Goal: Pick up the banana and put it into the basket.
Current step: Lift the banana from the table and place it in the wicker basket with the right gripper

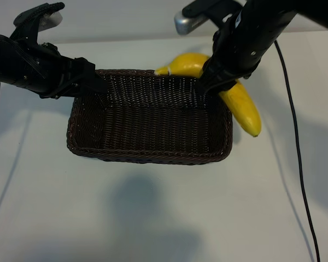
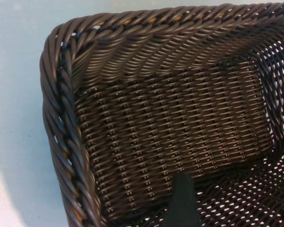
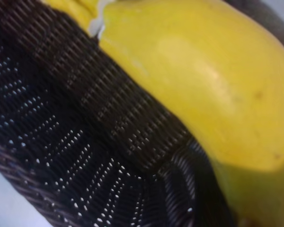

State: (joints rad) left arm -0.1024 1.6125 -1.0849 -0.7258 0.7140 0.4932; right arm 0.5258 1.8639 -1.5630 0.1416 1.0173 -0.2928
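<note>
Wicker basket (image 1: pixel 147 117) nearest, dark brown, tightly woven, rectangular with rounded corners and low sloping walls; nothing lies inside it. It sits on a plain white table (image 1: pixel 153 218).

Banana (image 1: pixel 243 106) smooth, bright yellow, curved, outside the basket, held in the air above the rim at its 1 o'clock corner. Long axis runs from 11 to 5 o'clock, pale stem end at 11.

Right tool (image 1: pixel 208 87) at that corner, over banana and rim; jaws partly apart, holding the banana.

Left tool (image 1: pixel 98 84) at the basket's 10 o'clock corner, jaws wide, one finger (image 2: pixel 182 201) inside the wall.
</note>
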